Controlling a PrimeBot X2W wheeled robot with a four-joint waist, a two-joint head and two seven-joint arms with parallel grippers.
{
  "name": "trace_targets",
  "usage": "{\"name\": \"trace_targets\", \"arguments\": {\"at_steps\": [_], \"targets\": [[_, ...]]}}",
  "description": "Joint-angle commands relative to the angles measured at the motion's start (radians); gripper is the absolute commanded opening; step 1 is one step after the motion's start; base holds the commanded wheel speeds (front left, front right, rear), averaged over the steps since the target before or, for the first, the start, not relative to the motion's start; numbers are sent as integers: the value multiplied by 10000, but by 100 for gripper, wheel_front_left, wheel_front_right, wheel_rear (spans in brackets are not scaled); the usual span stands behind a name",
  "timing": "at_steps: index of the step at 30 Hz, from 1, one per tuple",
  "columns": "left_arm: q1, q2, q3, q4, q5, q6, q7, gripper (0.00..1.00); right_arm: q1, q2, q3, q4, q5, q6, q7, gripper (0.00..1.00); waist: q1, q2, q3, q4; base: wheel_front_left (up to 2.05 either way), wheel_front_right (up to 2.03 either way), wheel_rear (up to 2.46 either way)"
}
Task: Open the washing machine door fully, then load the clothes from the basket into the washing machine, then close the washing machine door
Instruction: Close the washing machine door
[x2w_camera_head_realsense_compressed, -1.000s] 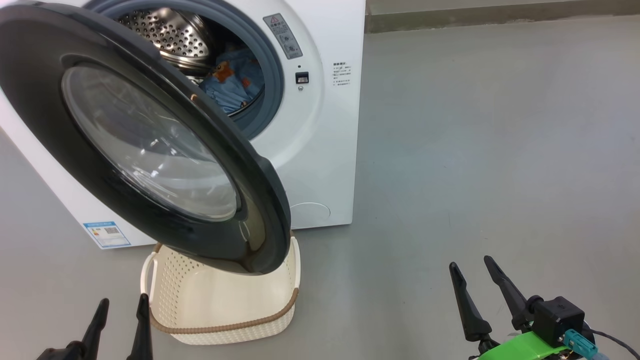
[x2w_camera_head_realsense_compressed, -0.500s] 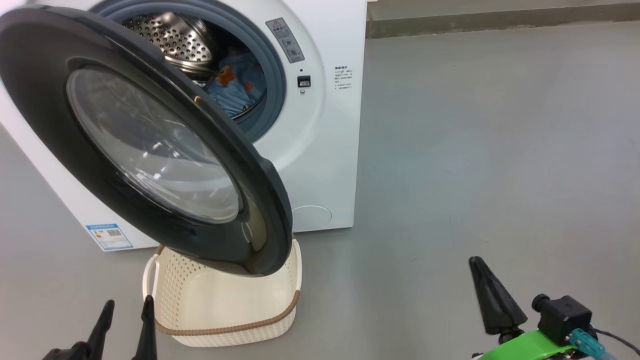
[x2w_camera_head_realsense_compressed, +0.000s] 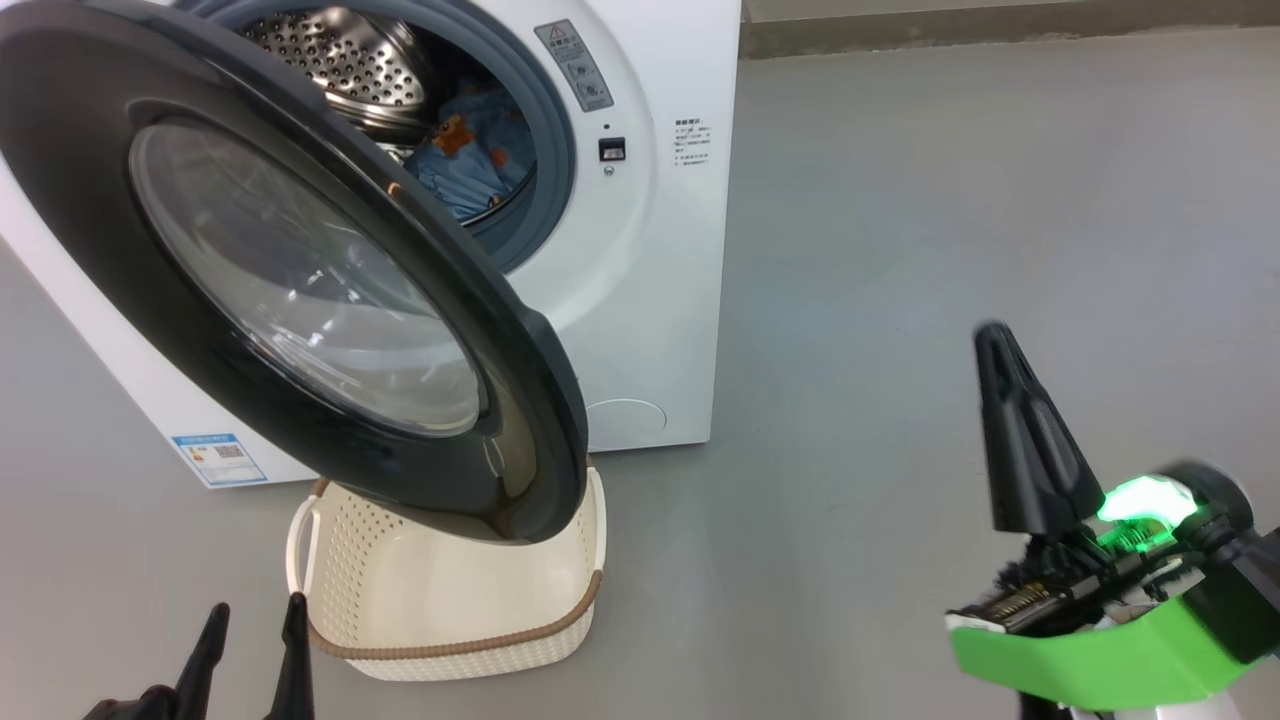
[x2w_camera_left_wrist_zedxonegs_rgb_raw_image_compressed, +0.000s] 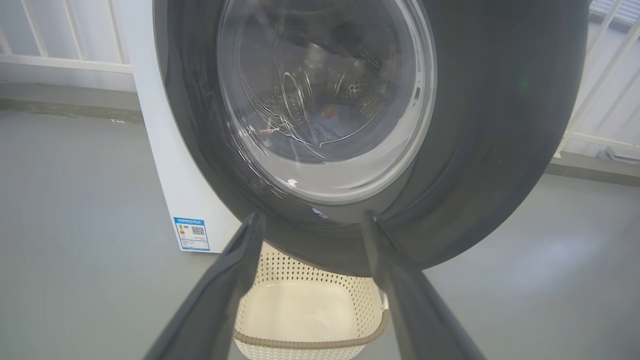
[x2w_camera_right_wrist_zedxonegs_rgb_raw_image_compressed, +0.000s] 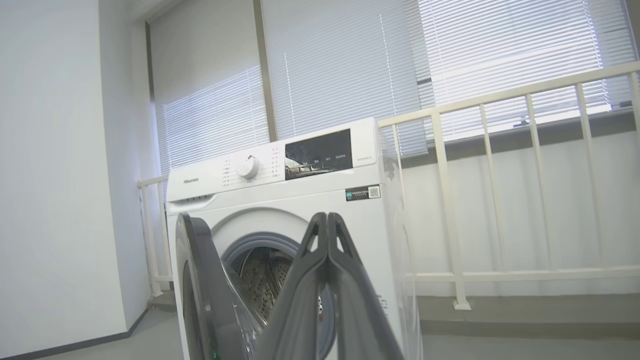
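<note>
A white front-loading washing machine (x2w_camera_head_realsense_compressed: 650, 300) stands on a grey floor (x2w_camera_head_realsense_compressed: 950, 250), seen from above by the head camera. Its round door (x2w_camera_head_realsense_compressed: 300, 290), with a wide glossy black rim and a bulging clear glass centre, is swung open and stands out from the machine's front, covering the left part of the opening. Past its edge show the steel dimpled drum (x2w_camera_head_realsense_compressed: 340, 60) and the grey-blue gasket (x2w_camera_head_realsense_compressed: 550, 150).

The clothes (x2w_camera_head_realsense_compressed: 470, 160), light blue fabric with orange-brown figures, lie inside the drum. The basket (x2w_camera_head_realsense_compressed: 450, 610), cream-white perforated plastic with a brown woven-look rim, sits on the floor just in front of the machine, partly under the door's lower edge, and its bare bottom shows. A blue label sticker (x2w_camera_head_realsense_compressed: 220, 458) marks the machine's lower left corner, and a round service flap (x2w_camera_head_realsense_compressed: 625, 420) sits at its lower right.

The left gripper (x2w_camera_head_realsense_compressed: 257, 606) is at the lower left, near the basket. Its 2 dark fingers are spread wide with nothing between them. In the left wrist view they frame the door's lower rim and the basket, touching neither.

The right gripper (x2w_camera_head_realsense_compressed: 1000, 350), slightly blurred, is at the right, well apart from the machine. Its 2 fingers are pressed together into 1 dark wedge and hold nothing. In the right wrist view their tips meet in front of the machine, with the control dial (x2w_camera_right_wrist_zedxonegs_rgb_raw_image_compressed: 247, 167), a white railing (x2w_camera_right_wrist_zedxonegs_rgb_raw_image_compressed: 500, 95) and window blinds (x2w_camera_right_wrist_zedxonegs_rgb_raw_image_compressed: 350, 60) beyond.
</note>
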Motion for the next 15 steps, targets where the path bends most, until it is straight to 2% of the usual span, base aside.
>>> {"name": "trace_targets", "arguments": {"at_steps": [1,3,6,15], "targets": [[-386,133,322,-156,-109,-25,-63,100,-439,3,385,-409,82,16,-46,0,0,-1,12,13,0,0,0],[-421,109,260,-122,-174,-25,-63,100,-808,3,1137,-1226,-8,16,-46,0,0,-1,37,75,0,0,0],[-435,90,212,-80,-225,-25,-63,100,-1113,3,2009,-1582,-208,16,-46,0,0,-1,52,154,0,0,0],[-571,124,93,-68,-341,-25,-63,100,-1885,3,4451,-195,-466,16,-46,0,0,-1,223,581,0,0,0]]}}
